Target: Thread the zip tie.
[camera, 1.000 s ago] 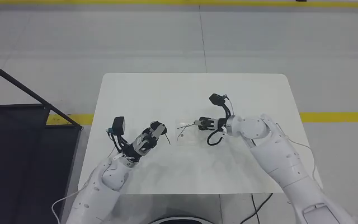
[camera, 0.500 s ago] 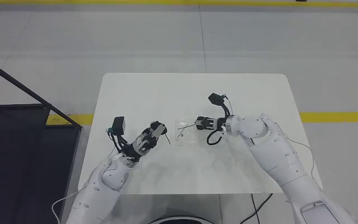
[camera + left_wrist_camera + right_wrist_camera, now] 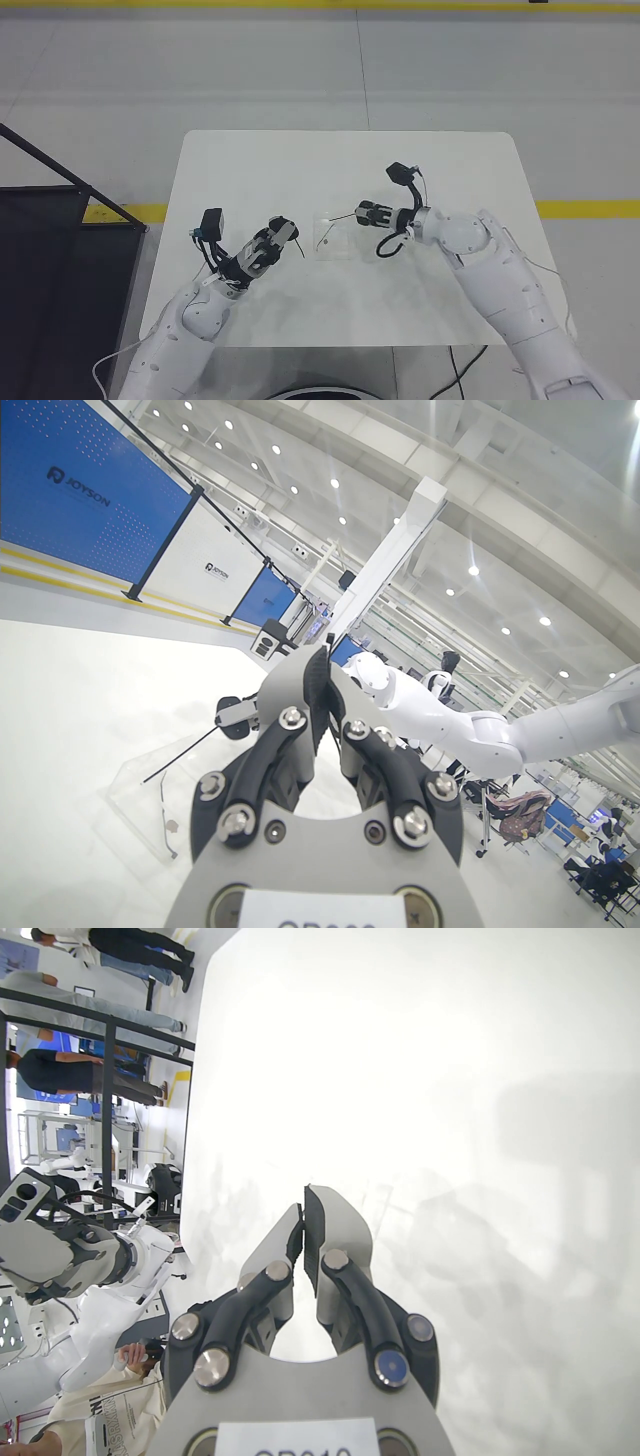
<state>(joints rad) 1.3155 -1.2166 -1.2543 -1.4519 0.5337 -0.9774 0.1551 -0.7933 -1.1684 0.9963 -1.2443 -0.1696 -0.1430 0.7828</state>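
As left end effector point(image 3: 324, 665) clamps black strip point(image 3: 329, 640), right end effector point(image 3: 362, 213) (pinching zip tie point(image 3: 181, 754)) edged rightward.

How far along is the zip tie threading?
Done: the right pincer is shut on a zip tie near the clear tray, and the left pincer is shut on a black strip. In hand: both pieces, held apart. Left: bringing them together and threading.

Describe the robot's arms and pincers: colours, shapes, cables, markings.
The left arm and right arm are glossy white rounded shells, each with a black camera box at the wrist and black cables. The left pincer and right pincer have grey fingers, black ribbed pads, black links, silver bolts and a white label.
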